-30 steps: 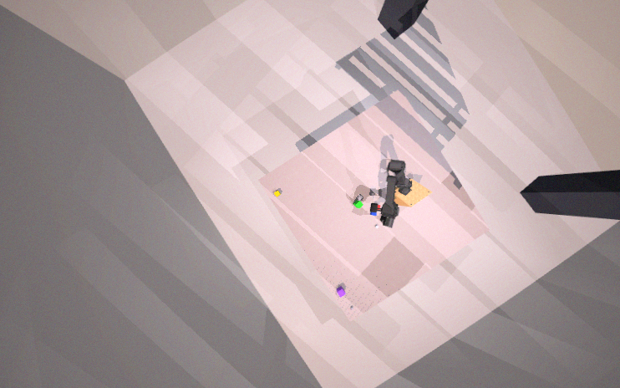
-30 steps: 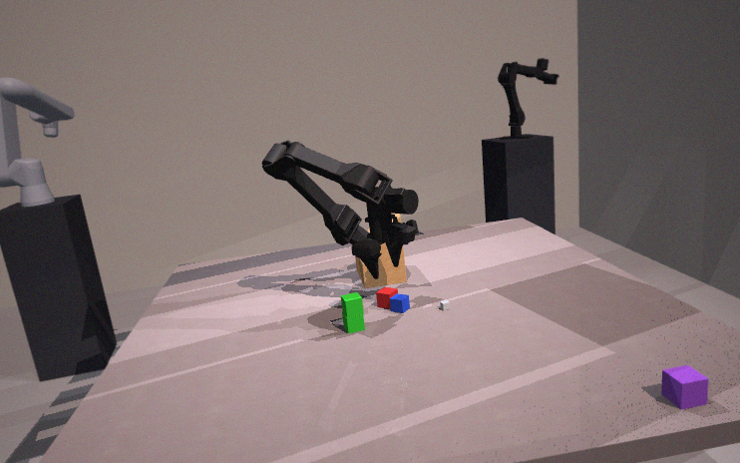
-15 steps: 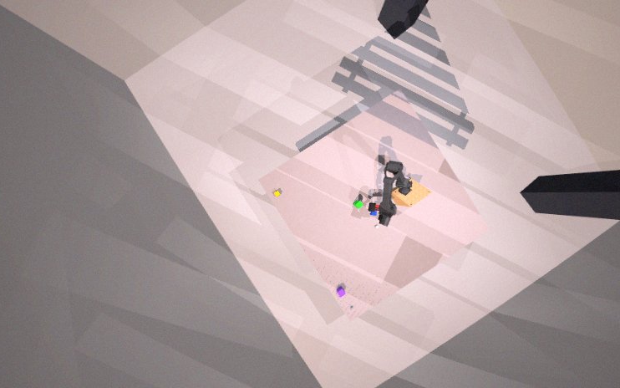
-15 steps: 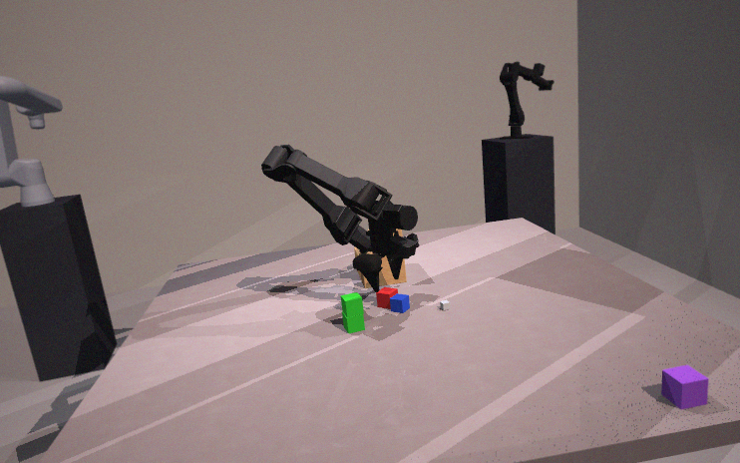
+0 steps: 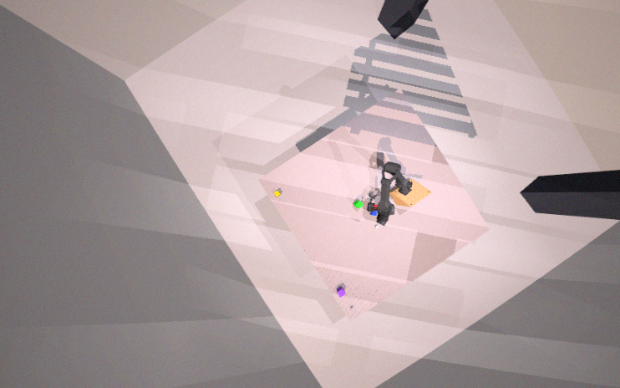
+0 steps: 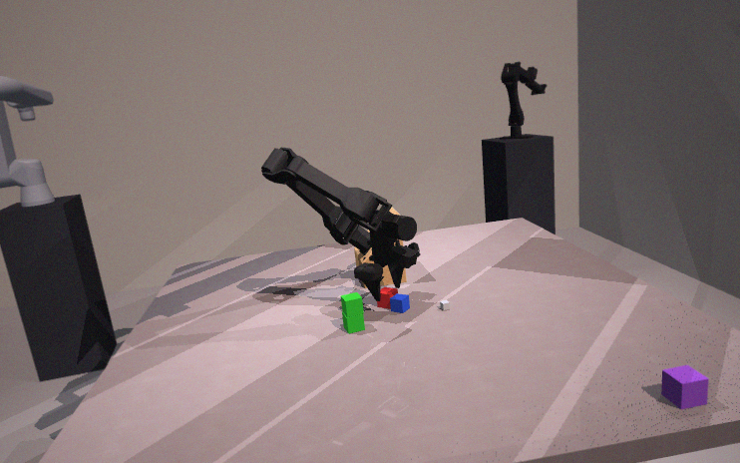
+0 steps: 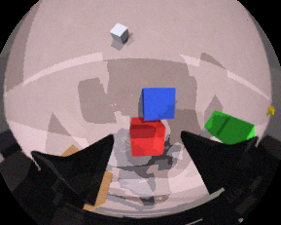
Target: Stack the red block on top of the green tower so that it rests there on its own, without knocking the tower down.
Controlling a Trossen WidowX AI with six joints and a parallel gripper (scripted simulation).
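Note:
The red block (image 5: 375, 206) (image 6: 386, 298) (image 7: 147, 140) sits on the table right behind the blue block, partly hidden by it and by a finger in the exterior view. The green tower (image 5: 358, 204) (image 6: 352, 313) (image 7: 229, 128), two green blocks high, stands upright to the left of the red block in the exterior view. My gripper (image 6: 387, 292) (image 7: 148, 136) is open and empty. Its fingertips are low, just above and around the red block, which shows between them in the wrist view. The right finger in the wrist view is close to the green tower.
The blue block (image 6: 400, 302) (image 7: 158, 103) is beside the red block, touching or nearly so. A small white cube (image 6: 444, 305) (image 7: 120, 32) lies near. An orange-tan holder (image 5: 414, 193) is behind the gripper. A purple block (image 5: 341, 292) (image 6: 684, 386) and a yellow block (image 5: 277, 193) lie farther off.

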